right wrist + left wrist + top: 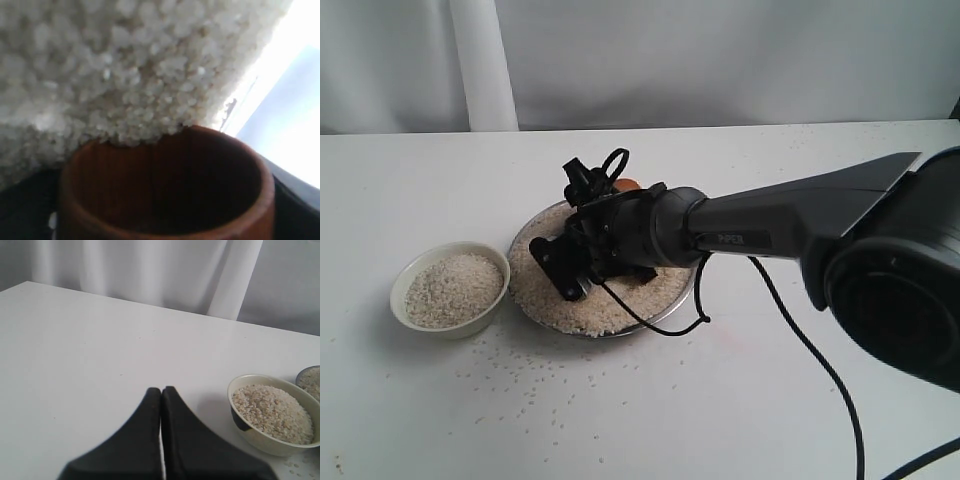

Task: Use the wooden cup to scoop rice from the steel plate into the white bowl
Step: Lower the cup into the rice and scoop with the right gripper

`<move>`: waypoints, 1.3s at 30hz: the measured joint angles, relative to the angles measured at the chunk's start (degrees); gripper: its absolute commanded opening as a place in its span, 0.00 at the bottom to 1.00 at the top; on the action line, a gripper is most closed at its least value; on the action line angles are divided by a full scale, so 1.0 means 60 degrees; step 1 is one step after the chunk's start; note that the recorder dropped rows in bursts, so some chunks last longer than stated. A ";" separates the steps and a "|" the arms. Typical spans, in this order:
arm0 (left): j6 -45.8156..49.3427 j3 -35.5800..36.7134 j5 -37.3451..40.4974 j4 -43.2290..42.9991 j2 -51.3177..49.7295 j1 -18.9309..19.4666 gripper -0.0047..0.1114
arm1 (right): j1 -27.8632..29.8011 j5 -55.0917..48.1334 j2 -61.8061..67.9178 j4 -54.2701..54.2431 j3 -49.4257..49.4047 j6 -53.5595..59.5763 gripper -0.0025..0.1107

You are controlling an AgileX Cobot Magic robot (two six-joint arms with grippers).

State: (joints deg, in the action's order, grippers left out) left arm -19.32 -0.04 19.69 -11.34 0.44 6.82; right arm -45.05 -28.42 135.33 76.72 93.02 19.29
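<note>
Closest to the right wrist camera, the small barrel-shaped cup of glossy reddish-brown wood (150,185) is tipping its dark mouth against the heaped off-white rice (125,65), probably so grains are spilling in over the rim. Dark jaws are flanking the cup, so the right gripper (560,272) is pinching it low over the wide, shiny steel plate (670,312) at centre frame. Left of centre, the small cream-white ceramic bowl (450,331) is sitting just beside the plate, keeping the carry short. Meanwhile the left gripper (161,430), jaws pressed together and empty, is hovering clear.
</note>
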 measured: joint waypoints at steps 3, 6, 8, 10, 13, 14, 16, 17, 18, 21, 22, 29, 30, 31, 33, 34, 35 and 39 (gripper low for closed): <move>0.0000 0.0000 0.0000 0.0000 0.0000 0.0000 0.04 | 0.0000 0.0317 0.0000 -0.0282 0.0000 0.0000 0.02; 0.0000 0.0000 0.0000 0.0000 0.0000 0.0000 0.04 | 0.0000 0.0481 0.0000 -0.0426 0.0000 0.0000 0.02; 0.0000 0.0000 0.0000 0.0000 0.0000 0.0000 0.04 | 0.0000 0.0612 -0.0058 -0.0705 0.0000 0.0000 0.02; 0.0000 0.0000 0.0000 0.0000 0.0000 0.0000 0.04 | 0.0000 0.0781 -0.0117 -0.1135 0.0000 0.0000 0.02; 0.0000 0.0000 0.0000 0.0000 0.0000 0.0000 0.04 | 0.0000 0.0958 -0.0213 -0.1611 0.0000 0.0000 0.02; 0.0000 0.0000 0.0000 0.0000 0.0000 0.0000 0.04 | 0.0000 0.0970 -0.0219 -0.1734 0.0000 0.0000 0.02; 0.0000 0.0000 0.0000 0.0000 0.0000 0.0000 0.04 | 0.0000 0.0970 -0.0219 -0.2071 0.0000 0.0017 0.02; 0.0000 0.0000 0.0000 0.0000 0.0000 0.0000 0.04 | 0.0000 0.0976 -0.0235 -0.2176 0.0000 0.0017 0.02; 0.0000 0.0000 0.0000 0.0000 0.0000 0.0000 0.04 | 0.0000 0.0992 -0.0235 -0.2260 0.0000 0.0035 0.02; 0.0000 0.0000 0.0000 0.0000 0.0000 0.0000 0.04 | 0.0000 0.1073 -0.0256 -0.2442 0.0000 0.0035 0.02; 0.0000 0.0000 0.0000 0.0000 0.0000 0.0000 0.04 | 0.0000 0.1119 -0.0256 -0.2608 0.0000 0.0035 0.02; 0.0000 0.0000 0.0000 0.0000 0.0000 0.0000 0.04 | 0.0000 0.1412 -0.0420 -0.3647 0.0000 0.0088 0.02; 0.0000 0.0000 0.0000 0.0000 0.0000 0.0000 0.04 | 0.0000 0.1461 -0.0462 -0.3843 0.0000 0.0179 0.02; 0.0000 0.0000 0.0000 0.0000 0.0000 0.0000 0.04 | 0.0000 0.1480 -0.0480 -0.4029 0.0000 0.0319 0.02; 0.0000 0.0000 0.0000 0.0000 0.0000 0.0000 0.04 | -0.0017 0.1504 -0.0529 -0.4318 0.0000 0.0550 0.02; 0.0000 0.0000 0.0000 0.0000 0.0000 0.0000 0.04 | -0.0017 0.1504 -0.0530 -0.4480 0.0000 0.0646 0.02; 0.0000 0.0000 0.0000 0.0000 0.0000 0.0000 0.04 | -0.0017 0.1504 -0.0552 -0.4644 0.0000 0.0764 0.02; 0.0000 0.0000 0.0000 0.0000 0.0000 0.0000 0.04 | -0.0017 0.1509 -0.0611 -0.5324 0.0000 0.1087 0.02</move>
State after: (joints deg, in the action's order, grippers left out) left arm -19.32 -0.04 19.69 -11.34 0.44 6.82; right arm -45.16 -19.37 131.66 44.77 93.02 25.81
